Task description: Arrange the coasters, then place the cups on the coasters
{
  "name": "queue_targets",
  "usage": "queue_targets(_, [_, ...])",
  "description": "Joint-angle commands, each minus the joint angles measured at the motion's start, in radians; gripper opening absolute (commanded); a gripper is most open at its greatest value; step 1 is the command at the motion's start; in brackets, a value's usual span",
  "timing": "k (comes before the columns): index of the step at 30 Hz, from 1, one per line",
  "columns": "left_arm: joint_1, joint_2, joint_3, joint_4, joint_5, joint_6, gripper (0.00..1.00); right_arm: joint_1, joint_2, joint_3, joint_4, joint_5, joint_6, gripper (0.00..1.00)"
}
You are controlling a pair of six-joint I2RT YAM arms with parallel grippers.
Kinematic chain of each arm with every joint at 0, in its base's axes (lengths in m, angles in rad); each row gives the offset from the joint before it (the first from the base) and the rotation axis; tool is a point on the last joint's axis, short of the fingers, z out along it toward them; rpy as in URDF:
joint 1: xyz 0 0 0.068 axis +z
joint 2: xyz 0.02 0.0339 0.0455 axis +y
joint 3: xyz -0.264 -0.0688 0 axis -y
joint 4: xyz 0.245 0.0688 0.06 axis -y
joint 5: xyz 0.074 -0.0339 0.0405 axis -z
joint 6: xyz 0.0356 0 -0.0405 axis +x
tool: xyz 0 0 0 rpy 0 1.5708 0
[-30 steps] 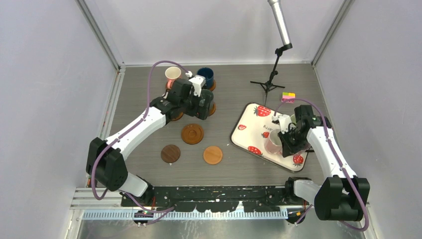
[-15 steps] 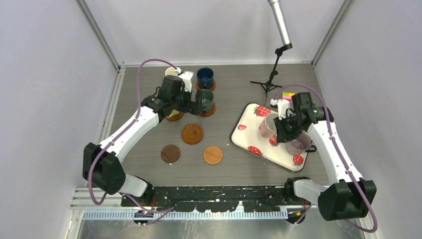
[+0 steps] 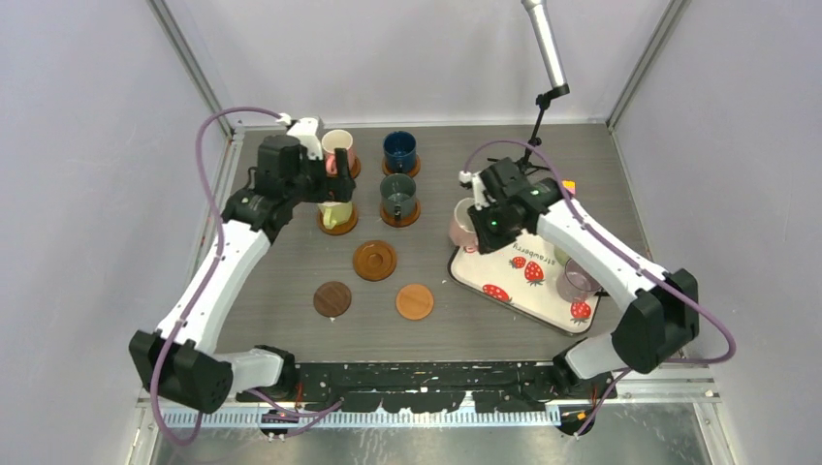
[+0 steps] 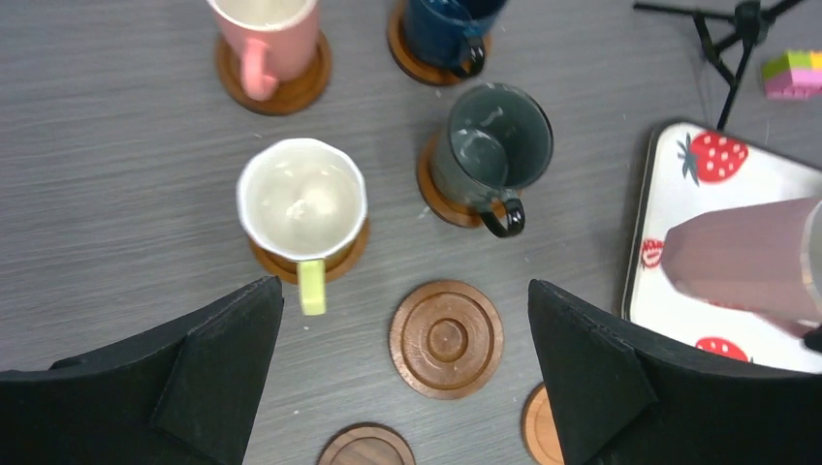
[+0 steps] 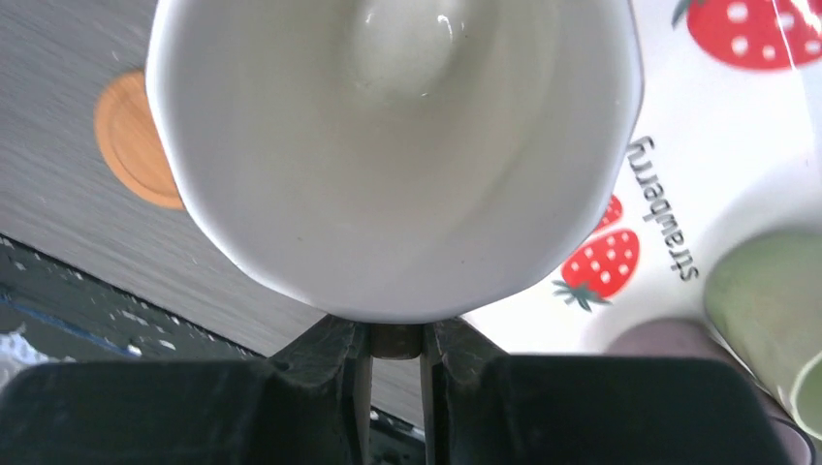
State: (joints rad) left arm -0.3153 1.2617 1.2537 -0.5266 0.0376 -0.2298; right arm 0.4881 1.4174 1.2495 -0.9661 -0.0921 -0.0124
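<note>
The cream-pink mug [image 3: 463,225] is clamped by the right gripper [image 5: 395,341] over the strawberry-print tray's [image 3: 467,271] left edge. The left gripper [image 4: 402,368] is held with jaws wide apart above the pale yellow mug [image 4: 302,199].

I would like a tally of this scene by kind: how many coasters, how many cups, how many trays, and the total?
Coasters: 7
Cups: 7
Tray: 1
Total: 15

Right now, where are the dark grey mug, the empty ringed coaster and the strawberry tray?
dark grey mug [image 4: 499,140]: left wrist view, its inside.
ringed coaster [image 4: 447,338]: left wrist view, its centre.
strawberry tray [image 4: 666,197]: left wrist view, bare white corner.
</note>
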Motion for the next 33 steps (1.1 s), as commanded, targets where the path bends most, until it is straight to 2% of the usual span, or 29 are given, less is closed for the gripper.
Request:
queue_targets(1, [0.054,-0.088,0.051,-0.021,-0.075,-0.009,1.00,0.156,0.039,0.109,0.164,0.226,0.227,0.00])
queue_targets(7, [0.134,-0.125,0.042,-0.021,-0.122,-0.046,1.00,0.390,0.202,0.276,0.121,0.458,0.411,0.00])
queue_targets(10, [0.174,-0.127,0.041,-0.019,-0.132,-0.063,1.00,0.462,0.290,0.380,0.059,0.475,0.490,0.00])
queue_targets(19, [0.244,-0.120,0.051,-0.010,-0.171,-0.102,1.00,0.513,0.426,0.609,-0.056,0.418,0.733,0.00])
queue_targets(22, [0.263,-0.107,0.059,-0.009,-0.202,-0.115,1.00,0.549,0.483,0.675,-0.091,0.463,0.767,0.00])
queue_targets(28, [0.293,-0.099,0.061,-0.013,-0.203,-0.141,1.00,0.582,0.603,0.798,-0.145,0.453,0.852,0.00])
queue_targets(33, [0.301,-0.119,0.041,-0.010,-0.195,-0.141,1.00,0.582,0.620,0.807,-0.138,0.414,0.908,0.00])
